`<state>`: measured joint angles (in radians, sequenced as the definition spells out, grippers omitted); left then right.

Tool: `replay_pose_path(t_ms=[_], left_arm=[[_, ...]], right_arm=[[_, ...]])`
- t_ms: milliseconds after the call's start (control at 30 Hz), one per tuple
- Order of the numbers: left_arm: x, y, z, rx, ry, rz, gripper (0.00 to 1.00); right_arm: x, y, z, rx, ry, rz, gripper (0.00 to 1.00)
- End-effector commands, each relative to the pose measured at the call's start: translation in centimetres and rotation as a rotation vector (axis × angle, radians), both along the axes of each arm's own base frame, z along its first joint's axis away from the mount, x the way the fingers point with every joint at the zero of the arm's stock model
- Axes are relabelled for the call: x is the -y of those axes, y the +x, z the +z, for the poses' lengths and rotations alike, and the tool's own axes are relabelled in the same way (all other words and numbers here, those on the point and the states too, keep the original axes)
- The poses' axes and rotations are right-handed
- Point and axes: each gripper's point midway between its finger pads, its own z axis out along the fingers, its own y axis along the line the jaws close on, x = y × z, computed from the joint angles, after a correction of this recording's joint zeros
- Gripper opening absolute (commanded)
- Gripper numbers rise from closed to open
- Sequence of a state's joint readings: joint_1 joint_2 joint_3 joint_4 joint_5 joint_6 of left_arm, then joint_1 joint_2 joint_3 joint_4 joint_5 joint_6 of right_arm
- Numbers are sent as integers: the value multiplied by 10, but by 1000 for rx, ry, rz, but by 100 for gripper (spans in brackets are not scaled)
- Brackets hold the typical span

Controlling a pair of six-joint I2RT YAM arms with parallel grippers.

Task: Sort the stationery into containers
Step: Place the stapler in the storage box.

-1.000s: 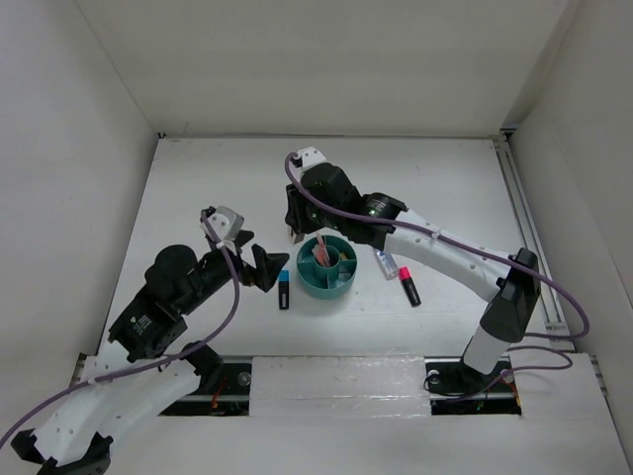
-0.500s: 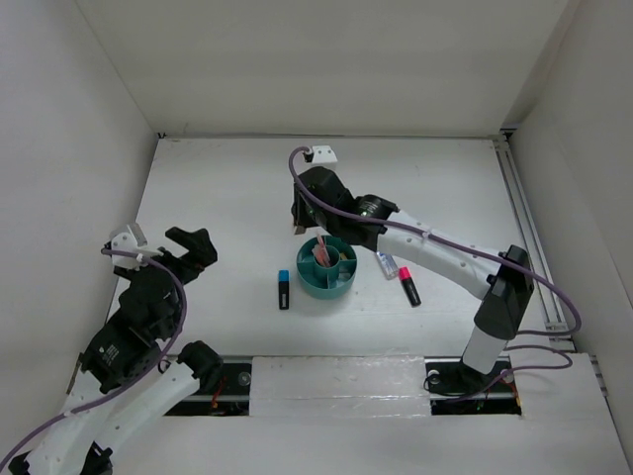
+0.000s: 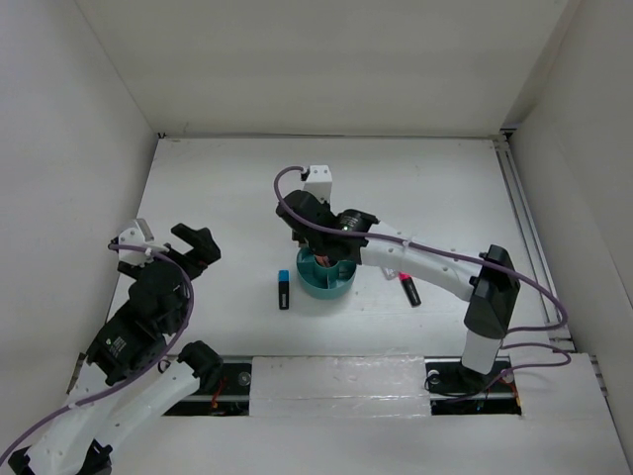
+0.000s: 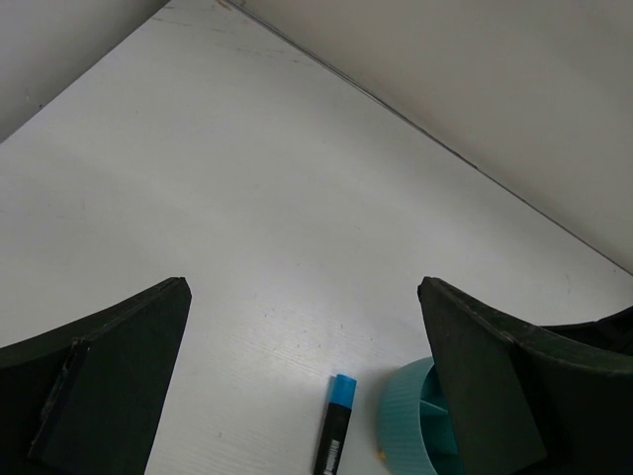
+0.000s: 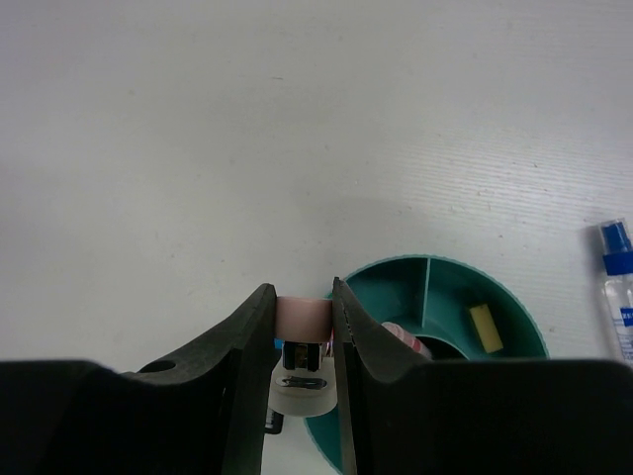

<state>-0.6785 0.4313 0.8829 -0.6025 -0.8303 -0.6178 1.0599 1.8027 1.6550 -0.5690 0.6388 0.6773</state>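
Operator: your right gripper (image 5: pixel 302 297) pinches small white-pink piece (image 5: pixel 302 319), frame bottom centre, by round teal plastic organizer (image 5: pixel 465 269); left gripper (image 4: pixel 303 287) wide open, empty.

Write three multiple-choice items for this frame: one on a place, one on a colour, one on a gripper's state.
1. Where does the blue-capped marker lie?
A. on the table, left of the teal organizer
B. inside the organizer
C. in a gripper

2. What colour is the cap of the marker right of the organizer?
A. green
B. pink
C. white

3. The right gripper is:
A. open and empty
B. out of view
C. shut on the small white-pink piece

Answers: 1 A, the top view shows it flat beside the organizer. 2 B, its cap shows pink. 3 C, the wrist view shows the piece pinched.
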Motion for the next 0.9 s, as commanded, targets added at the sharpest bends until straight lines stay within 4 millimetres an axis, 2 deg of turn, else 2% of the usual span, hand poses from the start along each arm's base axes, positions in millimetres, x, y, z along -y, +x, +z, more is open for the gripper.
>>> replay_pose_path(t_ms=[0, 67, 533, 567, 633, 733, 867], left_arm=[[3, 5, 3, 10, 5, 2, 100], [5, 6, 1, 1, 9, -7, 100], [10, 7, 3, 11, 21, -40, 100], [10, 7, 3, 11, 21, -40, 100], [9, 7, 3, 9, 30, -42, 100], [10, 8, 5, 16, 25, -42, 100], [12, 9, 3, 5, 38, -52, 100]], right_arm=[[4, 4, 11, 42, 10, -100, 0], [3, 4, 0, 26, -10, -105, 0], [0, 9, -7, 19, 13, -163, 0], [-1, 6, -13, 17, -8, -160, 0], [-1, 6, -10, 15, 1, -166, 0], [2, 6, -22, 2, -31, -179, 0], [1, 2, -23, 3, -33, -182, 0]])
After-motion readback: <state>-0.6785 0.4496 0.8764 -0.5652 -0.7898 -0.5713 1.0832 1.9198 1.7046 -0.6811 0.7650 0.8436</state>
